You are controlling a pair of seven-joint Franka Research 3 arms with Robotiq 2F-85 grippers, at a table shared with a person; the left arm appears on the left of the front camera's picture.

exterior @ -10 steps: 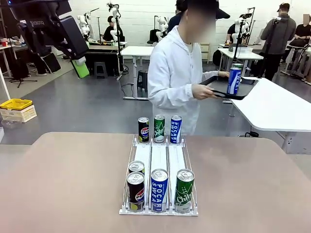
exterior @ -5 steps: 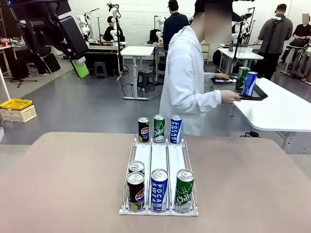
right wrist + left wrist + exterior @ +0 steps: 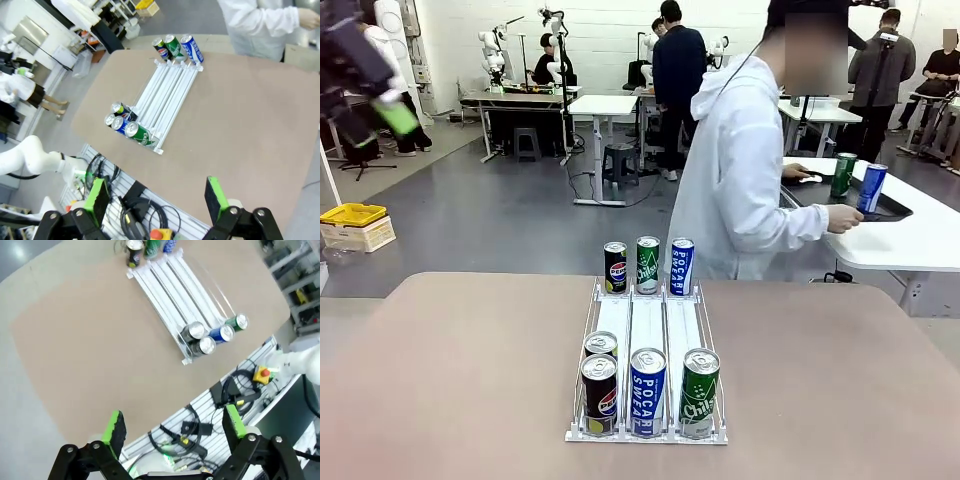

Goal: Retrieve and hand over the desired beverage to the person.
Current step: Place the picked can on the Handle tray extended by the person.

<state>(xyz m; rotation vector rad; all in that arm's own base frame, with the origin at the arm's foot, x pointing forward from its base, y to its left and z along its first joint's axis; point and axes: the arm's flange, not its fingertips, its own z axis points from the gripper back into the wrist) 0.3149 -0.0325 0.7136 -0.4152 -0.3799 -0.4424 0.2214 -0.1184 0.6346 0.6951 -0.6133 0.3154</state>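
- Since a second ago, the person (image 3: 745, 180) in the white hooded jacket has turned further away from the table toward the white side table (image 3: 910, 240) at picture right, and the left arm's dark gripper body at the top left of the front view has moved sideways toward the picture's left edge, leaving a blurred green pad (image 3: 395, 115).
- Nearest the robot, the left gripper (image 3: 175, 427) hangs high above the table's near edge, jaws spread wide with nothing between them.
- The right gripper (image 3: 157, 195) hangs likewise high over the near edge, its green pads wide apart and empty.
- Below both, on the tan table (image 3: 450, 380), sits a white three-lane can rack (image 3: 647, 325), its lanes running from the robot toward the person.
- At the rack's near end stand a Pepsi can (image 3: 599, 395), a blue Pocari Sweat can (image 3: 648, 391) and a green Chilsung can (image 3: 700, 392), upright, side by side; a fourth can (image 3: 601, 345) stands just behind the Pepsi.
- At the far end stand three more upright cans (image 3: 647, 265) with the green can and the blue can swapped.
- The near row lies down and ahead of both grippers, roughly midway between them, so neither arm is clearly nearer.
- Which beverage is wanted cannot be told: the person faces away, hands at a dark tray (image 3: 820, 190) holding a green and a blue can.
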